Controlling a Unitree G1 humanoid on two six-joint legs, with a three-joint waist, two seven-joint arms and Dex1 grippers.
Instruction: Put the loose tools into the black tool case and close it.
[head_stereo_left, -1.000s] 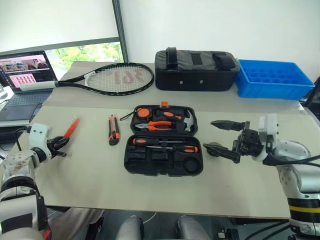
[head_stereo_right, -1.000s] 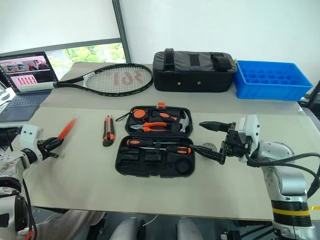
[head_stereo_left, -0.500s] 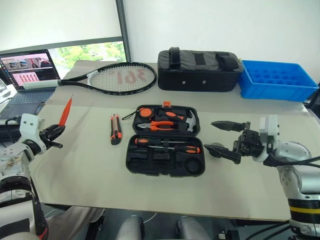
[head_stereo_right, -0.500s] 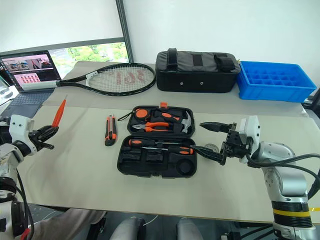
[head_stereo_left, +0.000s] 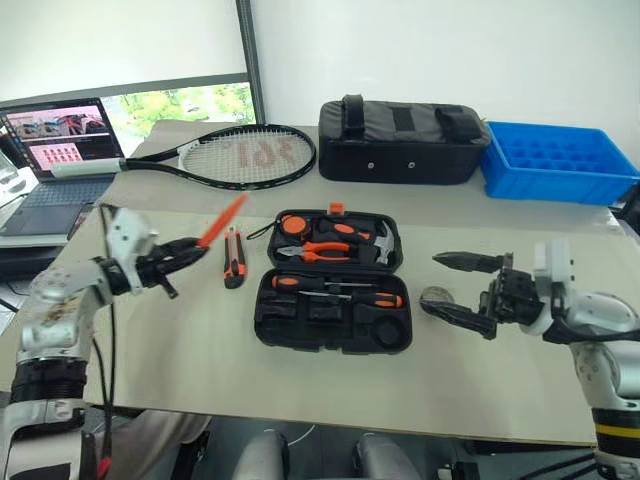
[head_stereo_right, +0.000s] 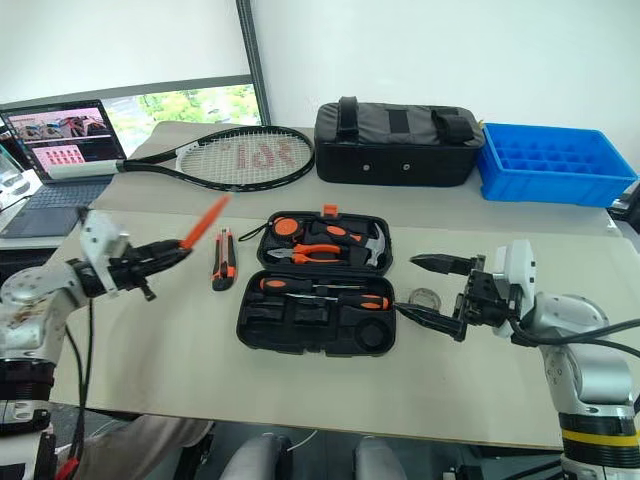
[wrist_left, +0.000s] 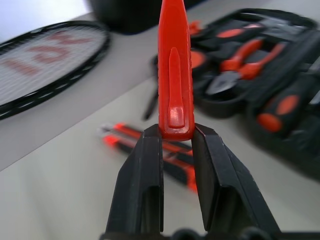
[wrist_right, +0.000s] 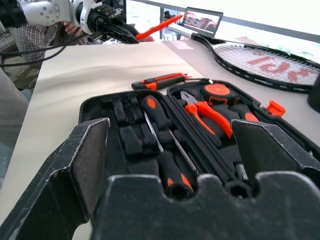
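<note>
Left tool (head_stereo_left: 178, 254): clamped on slim orange tool (head_stereo_left: 220, 220), long axis angled up toward case (head_stereo_left: 334, 281). Case open mid-tabletop, right of it. Knife (head_stereo_left: 231, 257) lies between. Right tool (head_stereo_left: 458, 287): spread wide, empty, beside case's right edge.

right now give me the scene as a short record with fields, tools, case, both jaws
case: black tool case lies open on the table, pliers and screwdrivers in its slots
left gripper: jaws shut on a slim orange tool, held above the table, left of the case
right gripper: jaws open, holding nothing, right of the case
loose on table: orange-black utility knife left of the case; small tape roll right of it
case lid: not closed
</note>
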